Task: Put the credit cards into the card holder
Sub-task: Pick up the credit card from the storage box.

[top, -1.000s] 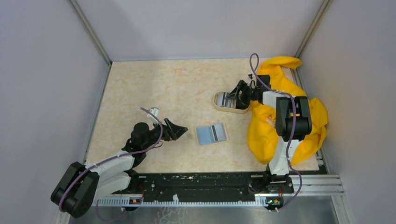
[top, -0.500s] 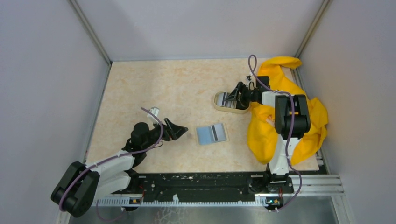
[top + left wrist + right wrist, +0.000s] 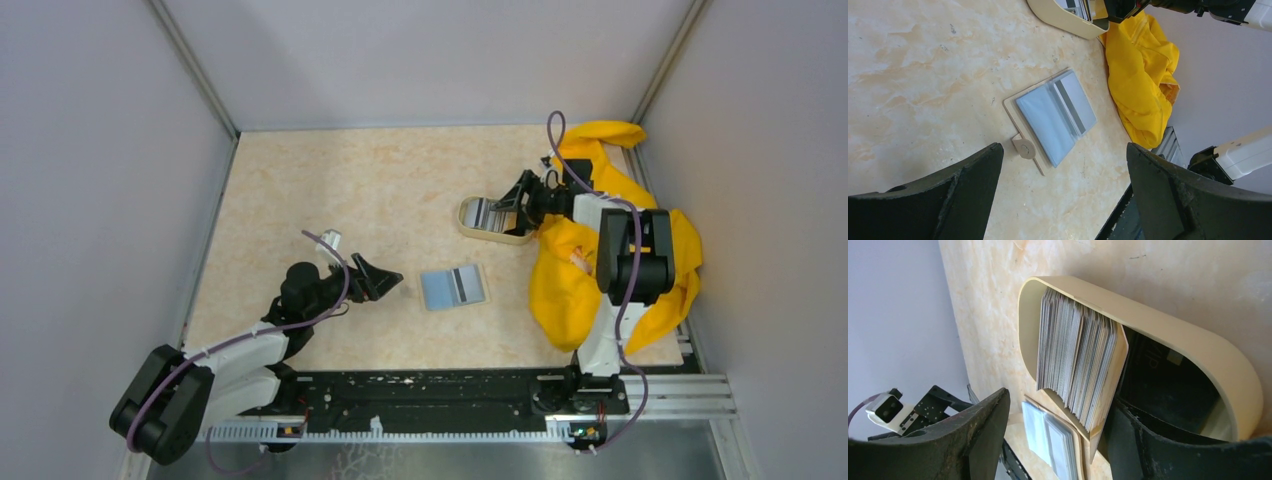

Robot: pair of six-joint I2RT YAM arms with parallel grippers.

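Note:
The card holder (image 3: 455, 287) lies open on the table, light blue inside, with one grey card with a dark stripe (image 3: 1075, 102) in its right half and its snap tab (image 3: 1024, 148) at its left edge. A stack of credit cards (image 3: 1075, 357) stands on edge in an oval beige dish (image 3: 466, 222). My right gripper (image 3: 1058, 400) is open at the dish. One finger is inside the dish behind the stack and the other (image 3: 963, 440) is over the dish, above the cards. My left gripper (image 3: 1064, 150) is wide open and empty, just left of the card holder.
A big yellow cloth (image 3: 570, 290) lies crumpled at the right, under and around my right arm. Grey walls enclose the table on three sides. A black rail (image 3: 450, 395) runs along the near edge.
My right wrist has shifted slightly right and back at the dish. The left arm and the card holder have not moved.

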